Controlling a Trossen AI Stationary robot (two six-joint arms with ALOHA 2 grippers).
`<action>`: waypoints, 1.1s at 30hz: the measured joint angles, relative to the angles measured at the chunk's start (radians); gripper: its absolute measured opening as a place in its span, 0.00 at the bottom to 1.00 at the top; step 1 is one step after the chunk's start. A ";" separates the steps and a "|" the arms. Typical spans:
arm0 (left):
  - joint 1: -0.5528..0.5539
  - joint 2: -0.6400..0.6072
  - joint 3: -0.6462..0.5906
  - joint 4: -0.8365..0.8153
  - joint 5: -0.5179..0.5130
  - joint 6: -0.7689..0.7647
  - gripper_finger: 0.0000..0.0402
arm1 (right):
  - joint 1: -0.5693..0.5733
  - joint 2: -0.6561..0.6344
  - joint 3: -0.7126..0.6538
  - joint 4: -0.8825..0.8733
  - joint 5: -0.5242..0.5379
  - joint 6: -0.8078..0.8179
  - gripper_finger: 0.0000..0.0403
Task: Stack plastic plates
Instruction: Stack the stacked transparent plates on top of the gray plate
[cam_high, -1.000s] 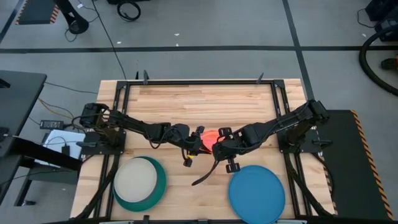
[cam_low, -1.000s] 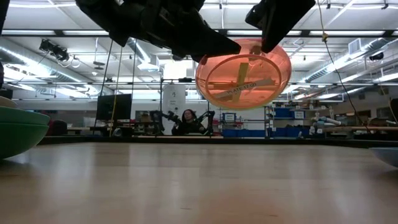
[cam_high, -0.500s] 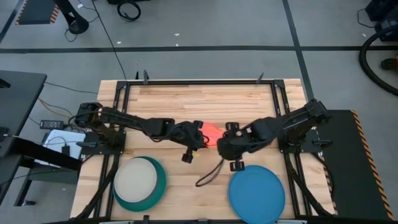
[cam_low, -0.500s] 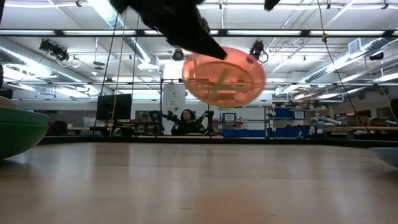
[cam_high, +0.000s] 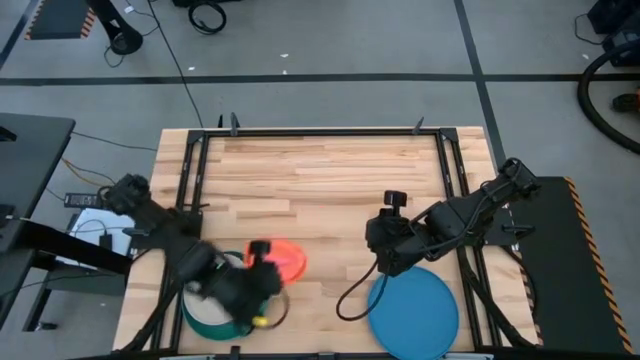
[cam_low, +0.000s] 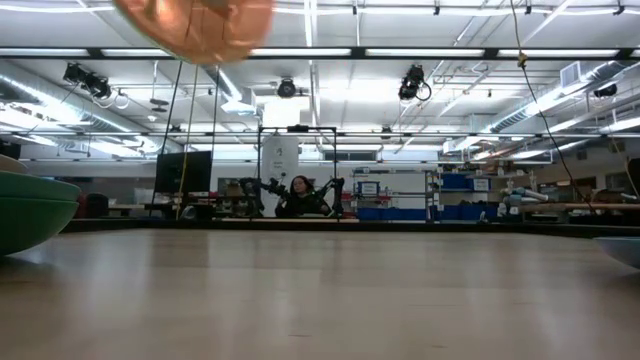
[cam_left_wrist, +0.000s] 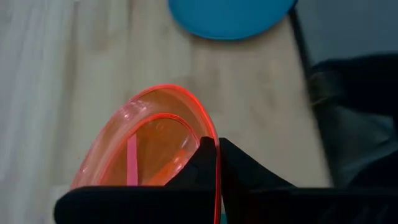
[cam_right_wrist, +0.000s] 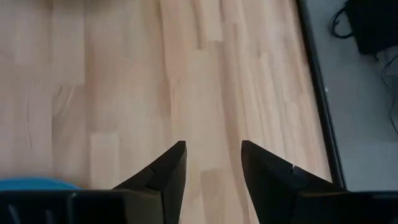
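Note:
My left gripper (cam_high: 265, 264) is shut on a small translucent orange plate (cam_high: 285, 258), held in the air at the table's near left. It is just right of a teal plate (cam_high: 204, 318), which my left arm largely covers. In the low view the orange plate (cam_low: 195, 20) shows high up at the left. A large blue plate (cam_high: 413, 308) lies flat at the near right. My right gripper (cam_right_wrist: 212, 146) stands open above bare wood, just beyond the blue plate, and touches nothing. My left gripper pinches the orange plate's rim (cam_left_wrist: 213, 138) between its two fingers, one on each face of the plate. The plate (cam_left_wrist: 149, 146) reaches out beyond the fingertips. It is tilted and lifted clear of the table.
The teal plate's edge (cam_low: 30, 212) shows at the low view's left border and the blue plate's edge (cam_low: 622, 248) at its right. The middle and far part of the wooden table (cam_high: 320, 175) is bare. A black frame rail (cam_high: 320, 131) runs along the far side.
My right gripper has opened, let go of the orange plate and drawn back toward the table's right. My left gripper has kept hold of the plate and carried it, lifted clear, from the table's middle toward the near left, beside the teal plate.

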 joint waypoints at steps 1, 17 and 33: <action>-0.042 0.001 0.007 -0.005 -0.021 -0.053 0.02 | 0.000 0.000 0.000 0.012 0.012 0.001 0.40; -0.551 0.061 0.008 -0.427 -0.109 -0.885 0.02 | 0.061 0.028 0.000 0.155 0.016 0.309 0.40; -0.507 0.357 0.008 -0.554 -0.174 -1.176 0.02 | 0.174 0.258 0.000 0.446 0.059 0.366 0.40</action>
